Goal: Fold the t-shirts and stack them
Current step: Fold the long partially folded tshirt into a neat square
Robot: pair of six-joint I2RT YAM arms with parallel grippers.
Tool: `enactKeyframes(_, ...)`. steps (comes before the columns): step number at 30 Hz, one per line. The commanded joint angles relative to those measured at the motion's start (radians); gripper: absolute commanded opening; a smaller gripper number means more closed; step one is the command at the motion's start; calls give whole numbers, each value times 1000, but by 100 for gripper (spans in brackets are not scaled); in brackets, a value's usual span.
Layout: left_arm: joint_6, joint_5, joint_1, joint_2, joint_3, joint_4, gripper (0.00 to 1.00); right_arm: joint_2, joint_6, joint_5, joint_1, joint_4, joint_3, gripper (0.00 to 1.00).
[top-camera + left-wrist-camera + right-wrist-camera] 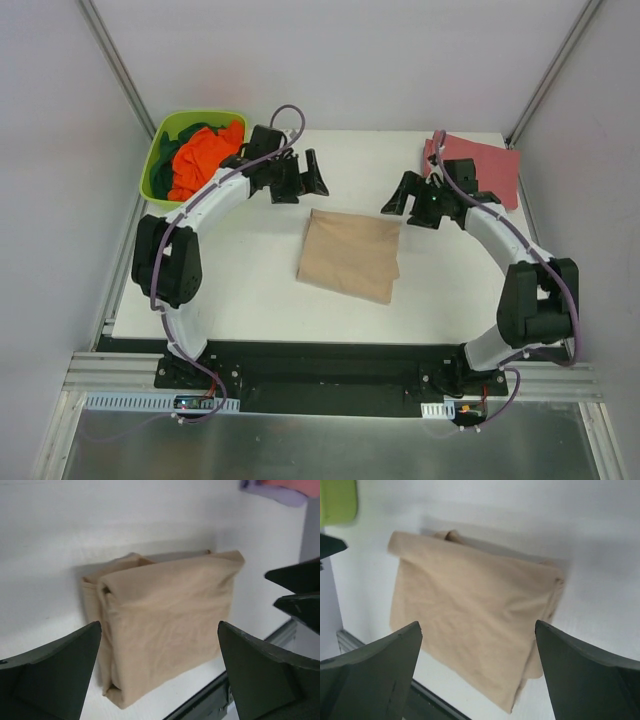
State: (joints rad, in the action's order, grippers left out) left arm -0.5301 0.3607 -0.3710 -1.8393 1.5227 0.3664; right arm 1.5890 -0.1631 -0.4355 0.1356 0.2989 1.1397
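While both claws hang over the tabletop (240, 300) with nothing in them, the tan t-shirt (349, 256) lies folded into a rough rectangle right in the middle, skewed a bit so its sides don't line up with the tabletop edges. The left claw (308, 182) is spread wide, up above the shirt's far-left corner and not touching it. Same deal with the right claw (397, 197), jaws wide and let go, off the shirt's far-right corner. From either wrist view you just get two dark fingers (55, 675) framing the tan bundle with air between them and the cloth, and you can make out the layered folds at one end. Over at the far right corner there's a dusty red t-shirt (482, 168) lying flat and folded, with a lavender one (431, 150) peeking out at its left edge. At the far left corner sits the lime-green tub (150, 172), stuffed with a bright orange t-shirt (203, 155) bunched on top of a dark green one (186, 131). The tan shirt is well apart from both the red stack and the tub
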Motion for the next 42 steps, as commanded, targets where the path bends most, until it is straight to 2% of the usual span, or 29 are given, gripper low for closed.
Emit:
enactKeyframes(1,47,214,-78,-21,45,-27,99,-60,-15,-100,58,-64,-69,96)
enactKeyframes(5,13,302,-82,-126,97,-27,99,12,-73,-132,70,-93,-32,96)
enactKeyframes(9,27,253,-78,-173,122,-38,99,98,-88,-144,70,-112,11,96)
enactKeyframes(15,-10,205,-33,-352,244,-49,99,271,-99,-114,52,-113,116,97)
enactKeyframes(19,-30,184,3,-408,220,-47,99,371,-101,-104,42,-95,166,97)
enactKeyframes(24,-45,225,15,-426,157,-49,99,448,-101,-97,42,-93,193,98)
enactKeyframes(28,-16,205,15,-352,174,-46,99,404,-61,-109,45,-20,259,98)
enactKeyframes(30,-4,184,15,-281,185,-43,99,340,-32,-92,50,31,278,97)
enactKeyframes(33,12,172,7,-152,154,-44,99,189,-16,-51,50,39,221,96)
enactKeyframes(37,1,182,-43,7,6,-47,99,4,-32,-34,50,17,82,96)
enactKeyframes(42,-50,233,-160,146,-247,-145,99,-104,-150,-253,84,-171,-147,96)
